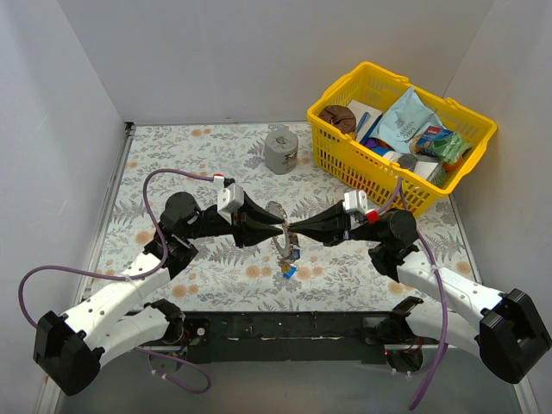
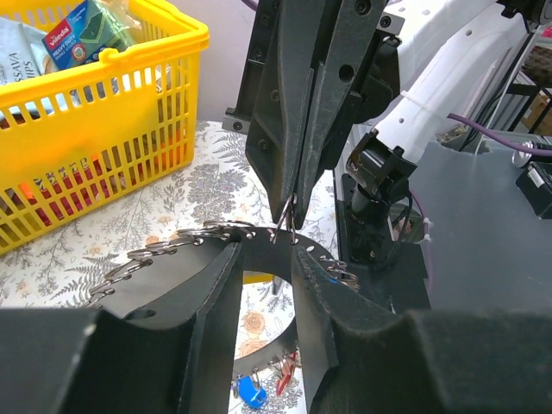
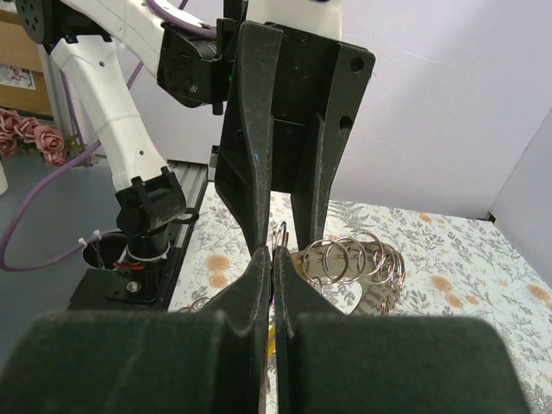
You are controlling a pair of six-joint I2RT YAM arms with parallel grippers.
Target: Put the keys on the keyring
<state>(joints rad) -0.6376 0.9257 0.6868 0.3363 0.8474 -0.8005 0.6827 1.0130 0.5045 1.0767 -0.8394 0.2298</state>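
Note:
The grey keyring (image 1: 275,209) stands on edge above the table's middle, between both grippers. My left gripper (image 1: 278,228) is closing on it, jaws part way apart, with the ring's upper band (image 2: 172,252) across the fingertips (image 2: 226,263). Small split rings (image 3: 354,259) line its edge. A blue key (image 2: 250,392) and a red key (image 2: 288,374) hang from its lower edge; they also show from above (image 1: 289,270). My right gripper (image 1: 294,231) meets the ring from the other side. Its jaws (image 3: 274,255) are pressed shut on a small split ring with yellow showing below.
A yellow basket (image 1: 343,164) full of packets stands at the back right, close behind my right arm. A grey can (image 1: 280,151) stands behind the ring. White walls close in the left, back and right. Purple cables loop beside both arms.

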